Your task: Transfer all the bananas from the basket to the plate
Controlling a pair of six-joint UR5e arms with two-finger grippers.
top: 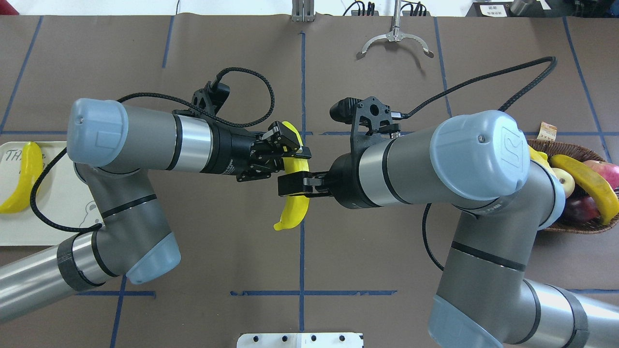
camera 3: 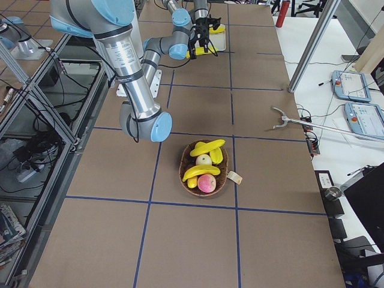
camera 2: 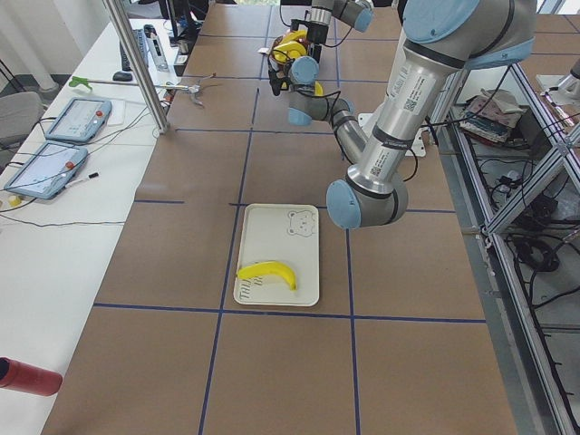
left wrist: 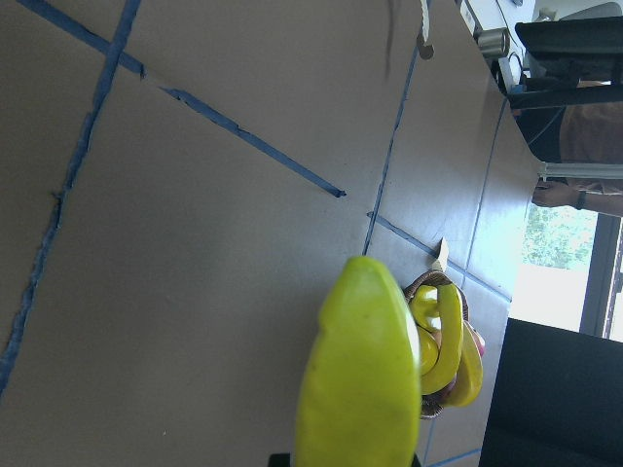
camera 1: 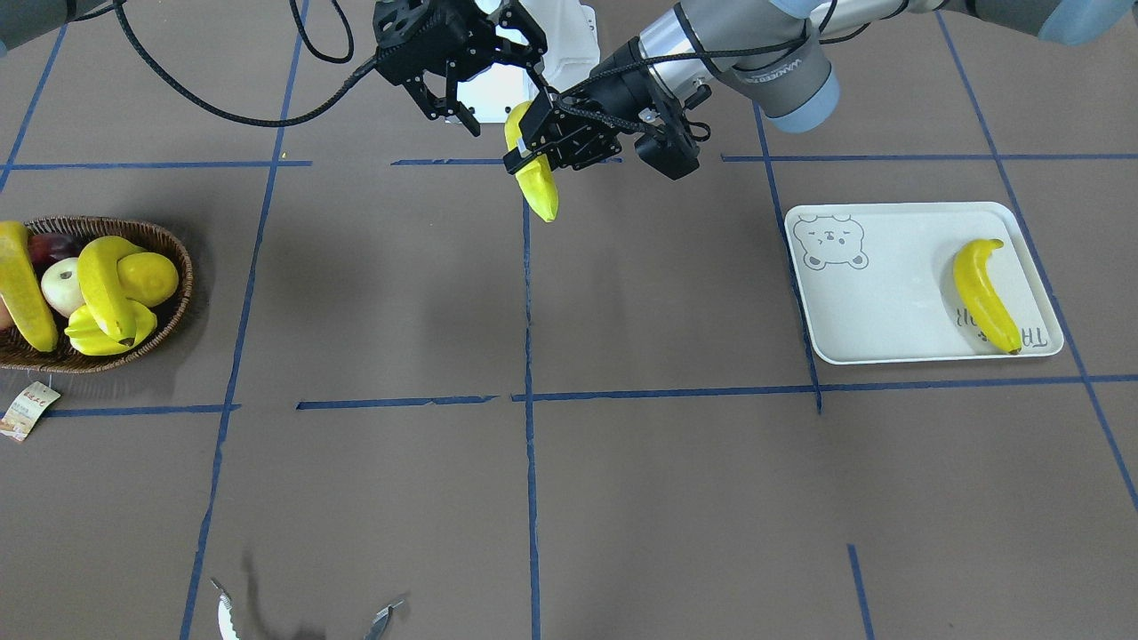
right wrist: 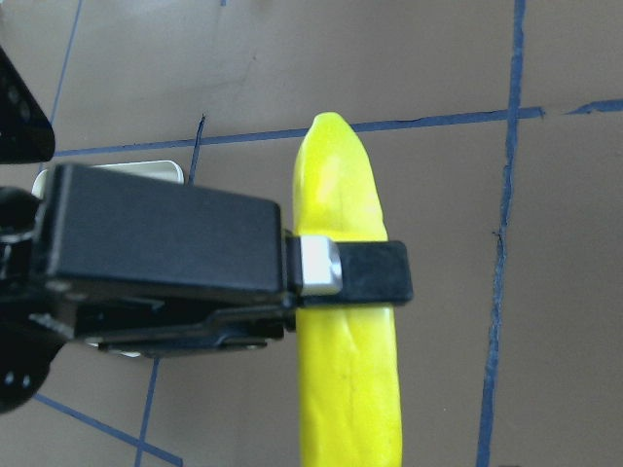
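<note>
One banana [camera 1: 538, 182] hangs in the air over the table's middle, between the two arms. My left gripper [camera 1: 533, 147] is shut on its upper part; in the right wrist view its finger [right wrist: 375, 272] crosses the banana [right wrist: 346, 389]. My right gripper [camera 1: 484, 98] is open next to the banana's robot-side end. In the overhead view the right gripper [top: 292, 186] overlaps the banana [top: 295, 210]. A second banana [camera 1: 982, 293] lies on the plate [camera 1: 889, 267]. Two more bananas [camera 1: 107, 284] lie in the wicker basket [camera 1: 173, 249].
The basket also holds a lemon [camera 1: 147, 276], a starfruit [camera 1: 107, 342], a pale apple [camera 1: 62, 284] and a red fruit. A paper tag [camera 1: 27, 409] lies beside it. Metal tongs [top: 394, 41] lie at the table's far edge. Blue tape lines cross the brown table.
</note>
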